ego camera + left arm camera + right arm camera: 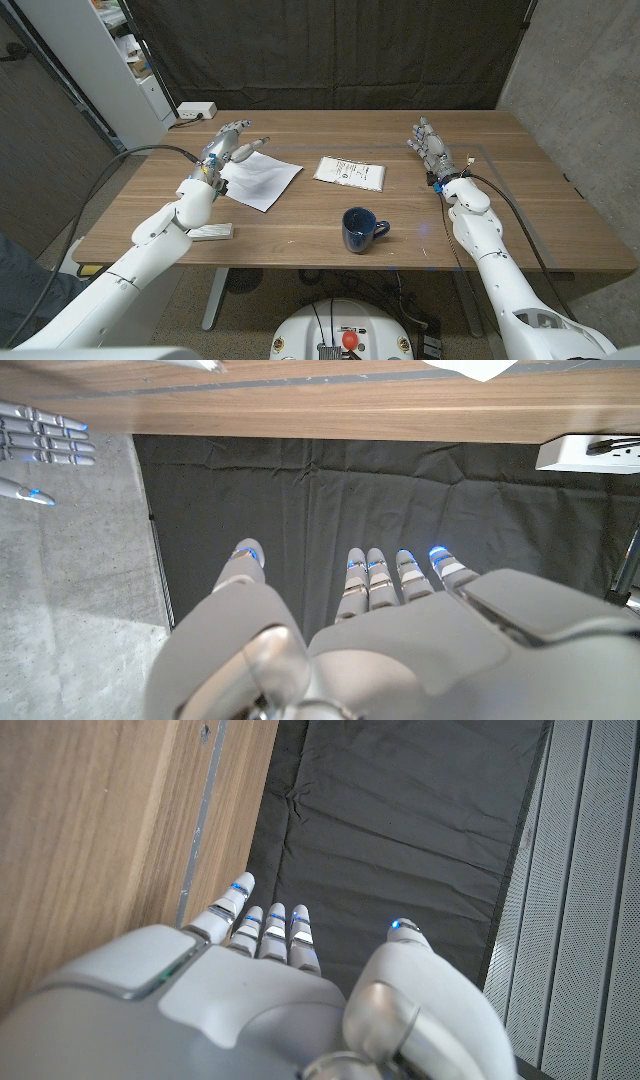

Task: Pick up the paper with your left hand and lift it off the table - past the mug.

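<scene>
A white sheet of paper (pixel 260 180) lies on the wooden table (pixel 300 250), left of centre; one corner of the paper (pixel 470 368) also shows in the left wrist view. My left hand (pixel 230 143) is at the paper's far left corner, fingers spread and straight, holding nothing; it does not touch the sheet. In its own wrist view the left hand (pixel 380 630) is empty. A dark blue mug (pixel 360 230) stands near the table's front, right of the paper. My right hand (pixel 430 145) is open at the far right, its fingers (pixel 40 445) apart. The right hand (pixel 280 990) grips nothing.
A printed white packet (pixel 350 171) lies between the paper and my right hand. A flat white block (pixel 210 232) sits by my left forearm near the front edge. A power strip (pixel 195 111) rests at the far left corner. A dark curtain hangs behind the table.
</scene>
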`<action>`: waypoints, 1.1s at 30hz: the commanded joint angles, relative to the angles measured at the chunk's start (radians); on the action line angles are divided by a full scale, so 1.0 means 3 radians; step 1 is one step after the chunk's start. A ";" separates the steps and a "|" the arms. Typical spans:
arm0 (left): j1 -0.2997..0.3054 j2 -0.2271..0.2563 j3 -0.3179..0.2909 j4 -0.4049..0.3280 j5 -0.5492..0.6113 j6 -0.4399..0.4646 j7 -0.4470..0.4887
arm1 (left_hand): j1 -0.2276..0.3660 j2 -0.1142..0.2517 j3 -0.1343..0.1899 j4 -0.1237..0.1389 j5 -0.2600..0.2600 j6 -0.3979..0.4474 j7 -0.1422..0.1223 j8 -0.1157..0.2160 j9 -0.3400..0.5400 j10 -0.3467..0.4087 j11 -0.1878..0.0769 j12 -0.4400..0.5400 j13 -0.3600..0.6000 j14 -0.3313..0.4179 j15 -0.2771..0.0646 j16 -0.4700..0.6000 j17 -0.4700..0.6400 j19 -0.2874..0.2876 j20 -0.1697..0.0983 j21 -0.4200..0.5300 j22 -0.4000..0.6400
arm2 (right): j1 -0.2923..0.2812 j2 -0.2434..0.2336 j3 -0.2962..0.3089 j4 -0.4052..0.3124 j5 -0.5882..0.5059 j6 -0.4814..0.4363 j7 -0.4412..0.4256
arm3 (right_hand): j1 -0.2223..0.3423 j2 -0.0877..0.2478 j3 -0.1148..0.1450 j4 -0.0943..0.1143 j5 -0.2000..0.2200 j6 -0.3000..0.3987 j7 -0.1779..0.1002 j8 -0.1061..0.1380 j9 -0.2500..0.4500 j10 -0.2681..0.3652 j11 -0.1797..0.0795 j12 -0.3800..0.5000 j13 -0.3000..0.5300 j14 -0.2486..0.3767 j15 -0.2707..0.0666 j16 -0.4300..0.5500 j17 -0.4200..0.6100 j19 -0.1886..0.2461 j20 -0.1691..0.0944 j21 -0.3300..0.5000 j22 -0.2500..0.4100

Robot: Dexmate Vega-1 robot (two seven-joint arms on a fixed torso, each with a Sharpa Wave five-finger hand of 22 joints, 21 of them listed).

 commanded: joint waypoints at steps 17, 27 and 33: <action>0.0026 0.0129 0.0209 -0.0227 0.0376 0.0625 -0.0080 | 0.0145 -0.0056 0.0004 -0.0096 0.0026 -0.0102 0.0012 -0.0038 0.0016 -0.0128 0.0085 -0.0057 0.0023 -0.0062 0.0061 -0.0006 0.0009 0.0021 0.0168 0.0026 0.0014 | -0.0033 0.0001 0.0011 -0.0012 0.0018 -0.0018 0.0017 | -0.0018 0.0025 0.0003 -0.0010 0.0019 0.0027 -0.0027 -0.0002 0.0020 0.0000 0.0020 -0.0008 0.0017 -0.0017 0.0023 -0.0007 0.0005 0.0007 0.0006 -0.0030 0.0016; -0.0104 0.0126 0.0349 -0.0171 0.0426 0.0801 -0.0188 | 0.0238 -0.0110 -0.0001 -0.0132 0.0042 -0.0248 0.0011 -0.0060 0.0018 -0.0266 0.0226 -0.0088 0.0030 -0.0106 0.0123 -0.0007 0.0012 0.0060 0.0245 0.0038 0.0017 | -0.0032 0.0008 0.0014 -0.0016 0.0008 -0.0031 -0.0009 | -0.0020 0.0026 0.0000 -0.0014 0.0020 0.0028 -0.0028 -0.0002 0.0020 -0.0001 0.0015 -0.0007 0.0018 -0.0014 0.0024 -0.0005 0.0003 0.0011 0.0007 -0.0046 0.0016; -0.0208 0.0129 0.0447 -0.0189 0.0446 0.1010 -0.0364 | 0.0315 -0.0175 -0.0020 -0.0145 0.0064 -0.0292 0.0033 -0.0036 0.0024 -0.0201 0.0248 -0.0034 0.0044 0.0092 0.0156 0.0066 0.0019 0.0214 0.0249 0.0097 0.0035 | -0.0036 0.0011 0.0013 -0.0027 0.0002 -0.0038 -0.0024 | -0.0021 0.0027 -0.0001 -0.0017 0.0020 0.0034 -0.0004 0.0000 0.0020 0.0002 0.0015 -0.0006 0.0018 -0.0012 0.0023 -0.0004 0.0002 0.0014 0.0006 -0.0054 0.0016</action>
